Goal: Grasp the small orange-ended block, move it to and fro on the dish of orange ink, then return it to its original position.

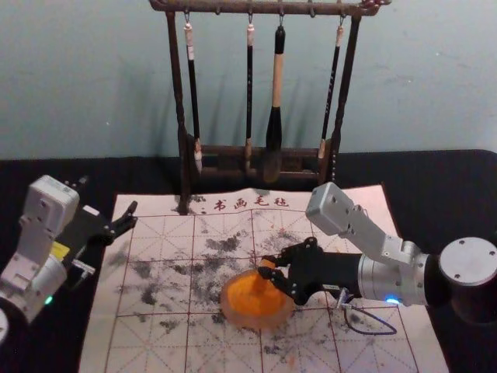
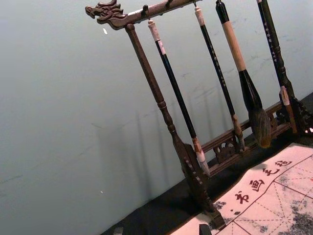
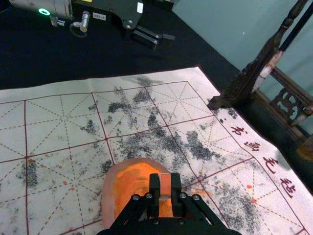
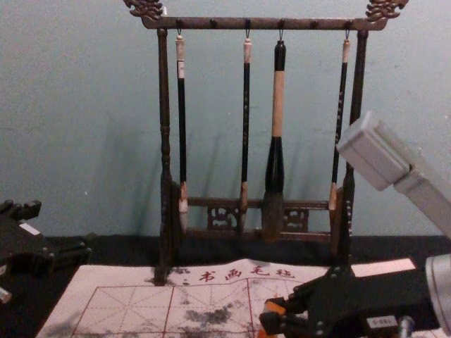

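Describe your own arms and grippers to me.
The left arm and right arm are silver-grey and black. The left gripper and right gripper are black, with jointed fingers and white labels. The left arm shows a green light and a yellow patch; the right arm, a blue light and a thin looping cable.

Right gripper [image 1: 269, 266]: matt black, round silver screws [image 3: 183, 195], white printed label [image 4: 381, 322] | right arm [image 1: 376, 273]: silver cylinder, blue light [image 1: 392, 301], dark looped cable [image 1: 373, 332], boxy grey housing [image 1: 328, 208] | left gripper [image 1: 109, 194]: black, angular | left arm [image 1: 48, 278]: silvery, green light [image 1: 48, 300], yellow sticker [image 1: 59, 249]
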